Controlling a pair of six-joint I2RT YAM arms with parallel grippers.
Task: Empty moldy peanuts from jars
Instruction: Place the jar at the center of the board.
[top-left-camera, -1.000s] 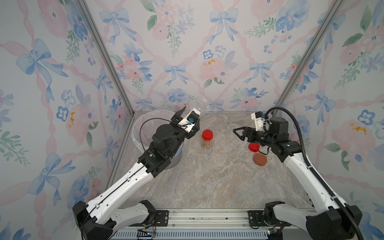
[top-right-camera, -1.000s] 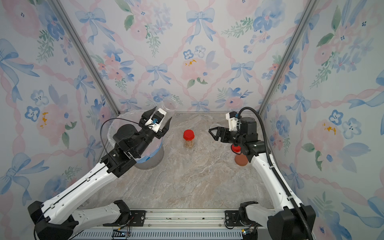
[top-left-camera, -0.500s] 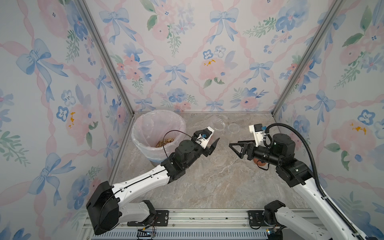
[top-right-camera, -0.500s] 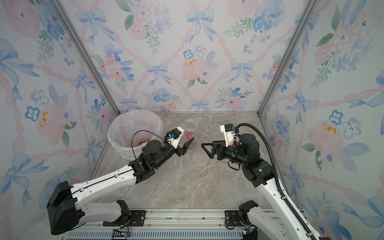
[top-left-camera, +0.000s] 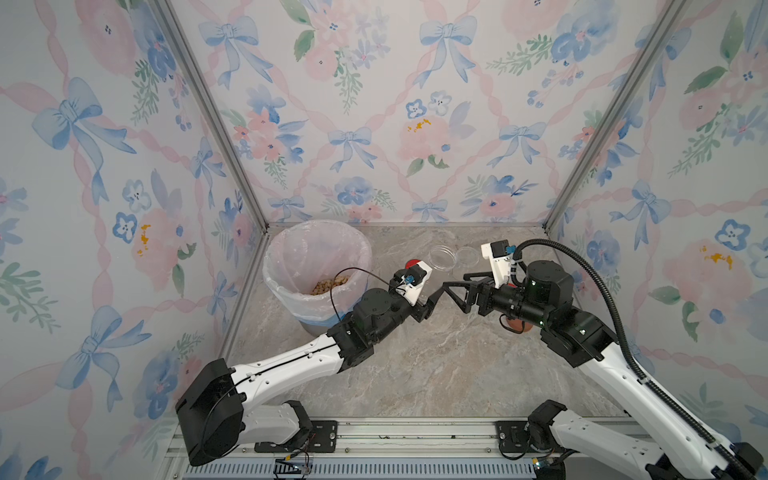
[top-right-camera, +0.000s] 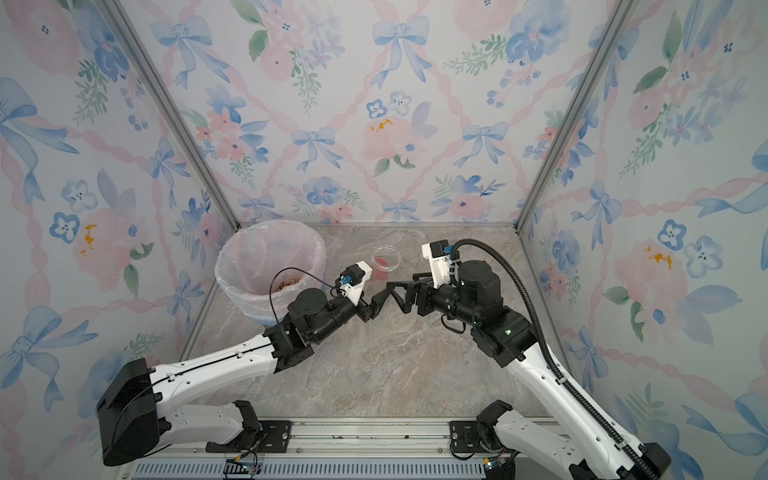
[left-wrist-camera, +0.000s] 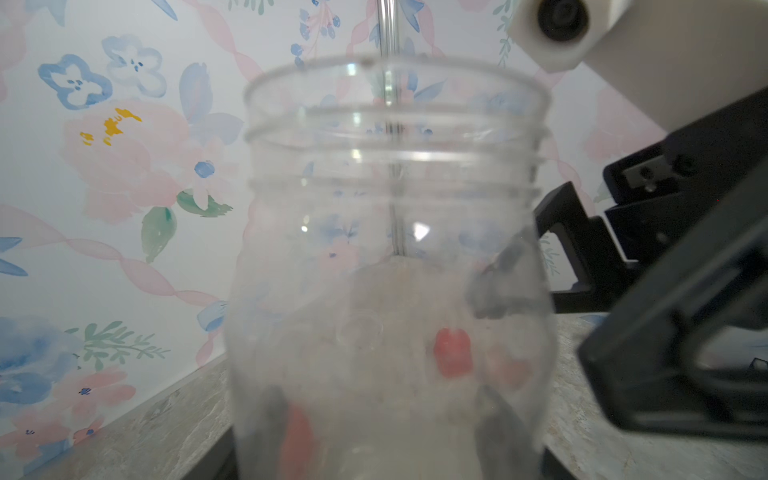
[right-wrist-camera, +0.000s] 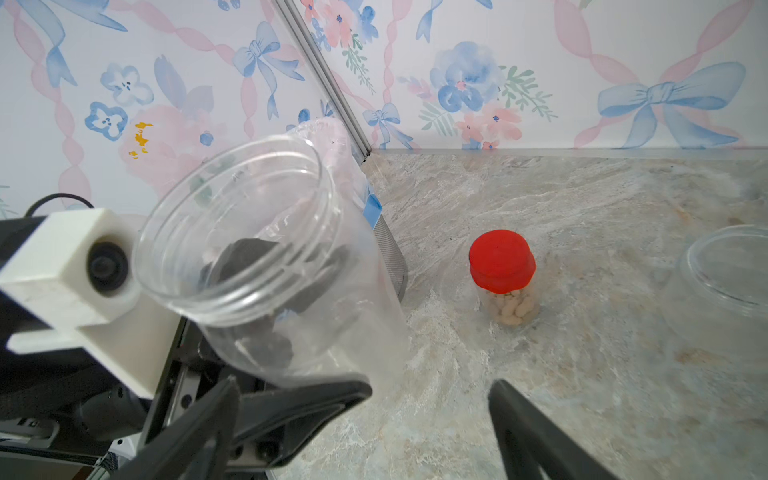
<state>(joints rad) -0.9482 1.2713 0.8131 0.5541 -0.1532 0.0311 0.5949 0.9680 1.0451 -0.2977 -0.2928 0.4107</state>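
Moldy peanuts (top-left-camera: 330, 286) lie in the bin (top-left-camera: 291, 249) at the tabletop's (top-left-camera: 415, 365) back-left corner. More sit in a red-lidded jar (right-wrist-camera: 505, 278) mid-tabletop, likely the last to empty. The left hand (top-right-camera: 376, 305) pinches a lidless empty jar (right-wrist-camera: 249, 249); the right hand (top-left-camera: 455, 280), spread, hovers beside.

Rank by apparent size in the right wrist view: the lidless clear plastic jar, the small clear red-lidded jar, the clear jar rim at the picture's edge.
1. Lidless clear plastic jar, though it sits nearest the camera.
2. Small clear jar with red screw lid.
Unranked: clear jar rim, cut off by the picture's edge.
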